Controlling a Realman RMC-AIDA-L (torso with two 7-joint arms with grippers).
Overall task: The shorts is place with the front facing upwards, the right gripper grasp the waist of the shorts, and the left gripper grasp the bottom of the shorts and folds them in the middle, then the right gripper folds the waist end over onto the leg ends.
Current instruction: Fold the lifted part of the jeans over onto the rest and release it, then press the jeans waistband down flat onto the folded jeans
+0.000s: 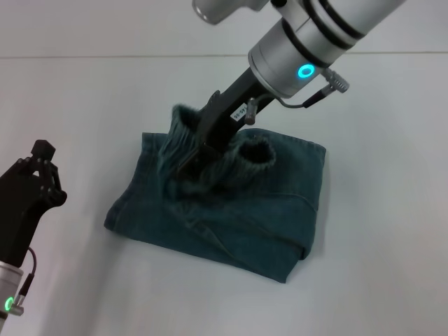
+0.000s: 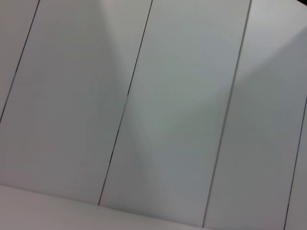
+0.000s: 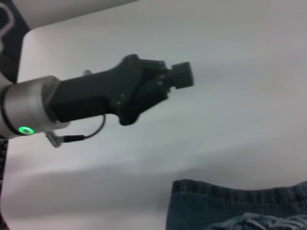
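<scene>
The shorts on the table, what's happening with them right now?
The dark teal denim shorts lie already folded on the white table. The right gripper is down on them, letting go of a bunched-up fold of fabric near the far edge, seemingly partway through the last fold. The left gripper is raised off to the left side, touching nothing.

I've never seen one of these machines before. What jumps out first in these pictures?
First, the dark teal denim shorts, folded into a block in the middle of the white table. The right claw reaches down from above and digs into the bunched fabric near the shorts' far edge, a blue ring glowing on its silver wrist. The left claw hangs off to the left, apart from the shorts.
</scene>
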